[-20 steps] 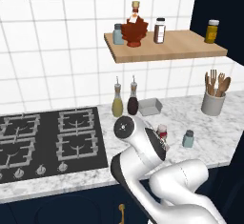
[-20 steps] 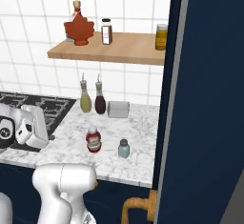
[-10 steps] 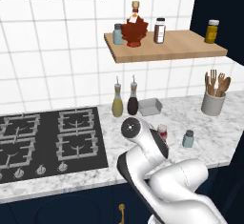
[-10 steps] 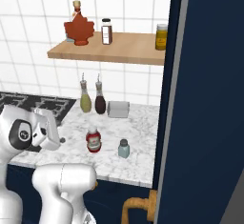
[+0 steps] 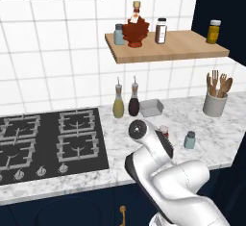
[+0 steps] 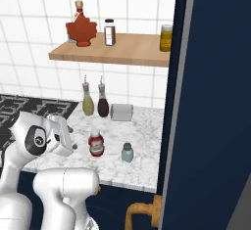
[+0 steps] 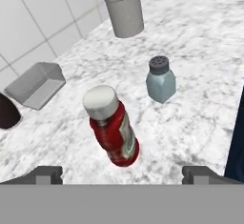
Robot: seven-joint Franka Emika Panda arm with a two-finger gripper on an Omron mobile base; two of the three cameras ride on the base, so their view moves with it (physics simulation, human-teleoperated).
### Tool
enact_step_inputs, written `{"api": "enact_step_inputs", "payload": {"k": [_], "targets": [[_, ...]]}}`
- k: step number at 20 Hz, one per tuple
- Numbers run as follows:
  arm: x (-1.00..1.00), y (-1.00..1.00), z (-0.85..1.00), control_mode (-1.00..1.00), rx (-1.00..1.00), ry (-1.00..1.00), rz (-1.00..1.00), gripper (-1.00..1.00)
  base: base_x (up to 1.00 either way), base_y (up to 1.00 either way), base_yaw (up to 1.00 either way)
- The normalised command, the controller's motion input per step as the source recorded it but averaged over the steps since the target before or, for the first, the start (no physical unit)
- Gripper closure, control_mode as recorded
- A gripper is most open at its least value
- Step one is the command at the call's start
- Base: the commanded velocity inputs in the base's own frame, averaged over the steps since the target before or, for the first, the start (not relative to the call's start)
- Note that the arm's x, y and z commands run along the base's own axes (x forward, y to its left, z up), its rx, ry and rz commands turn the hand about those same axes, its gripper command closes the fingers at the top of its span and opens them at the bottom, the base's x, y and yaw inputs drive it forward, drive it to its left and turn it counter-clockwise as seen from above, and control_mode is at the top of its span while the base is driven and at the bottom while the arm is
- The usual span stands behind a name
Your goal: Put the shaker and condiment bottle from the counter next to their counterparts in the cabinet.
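My fingers [image 7: 122, 174] are spread wide and hold nothing. The red ketchup bottle [image 7: 112, 126] stands upright on the marble bench [image 7: 200, 51], right in front of them. The little shaker [image 7: 160, 80] stands just behind it, off to one side.

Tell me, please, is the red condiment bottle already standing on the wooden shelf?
No, the condiment bottle stands upright on the marble counter, beside the shaker, in the hand view.
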Motion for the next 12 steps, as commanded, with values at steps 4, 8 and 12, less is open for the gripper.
{"api": "enact_step_inputs", "payload": {"k": [4, 8, 12], "targets": [[0.22, -0.25, -0.29, -1.00, 0.00, 0.00, 0.00, -1.00, 0.00, 0.00, 0.00], [0.28, -0.18, -0.34, -1.00, 0.00, 0.00, 0.00, -1.00, 0.00, 0.00, 0.00], [0.26, -0.19, -0.36, -1.00, 0.00, 0.00, 0.00, -1.00, 0.00, 0.00, 0.00]]}}
